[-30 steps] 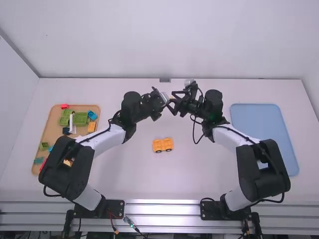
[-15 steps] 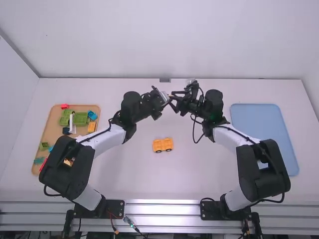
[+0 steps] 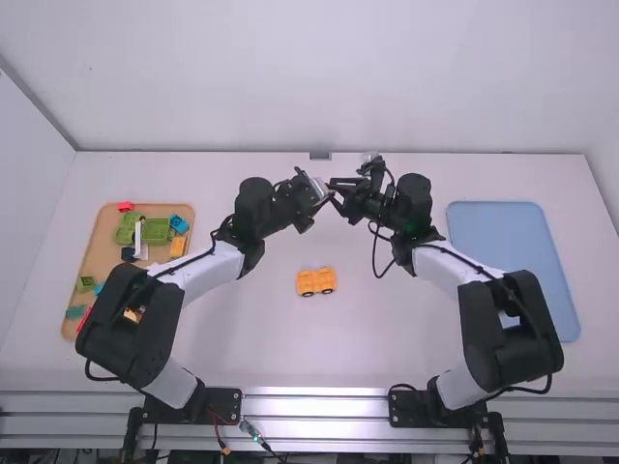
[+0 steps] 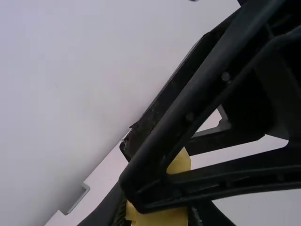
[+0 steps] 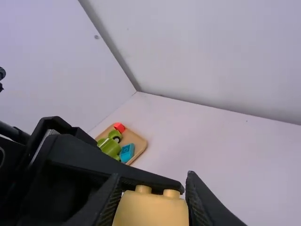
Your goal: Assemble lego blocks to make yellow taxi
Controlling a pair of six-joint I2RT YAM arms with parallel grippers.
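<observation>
My left gripper (image 3: 324, 198) and my right gripper (image 3: 337, 191) meet above the middle of the table. In the left wrist view a yellow block (image 4: 157, 217) sits between the fingers of my left gripper (image 4: 157, 212), shut on it; the right gripper's fingers cross over the same block. The right wrist view has the yellow block (image 5: 150, 212) with two studs, pinched by my right gripper (image 5: 153, 200), and a left gripper finger lies behind it. Nearer the arm bases, a yellow-orange piece with black wheels (image 3: 316, 281) stands on the table.
On the left, a tan tray (image 3: 155, 209) holds green, blue, red and yellow blocks, partly behind the left arm. A light blue tray (image 3: 508, 246) lies at the right, with the right arm over its near left part. The white back wall stands beyond the table.
The right gripper's fingers have closed together at the block. Both arms otherwise hold their places, and the wheeled piece has not moved.
</observation>
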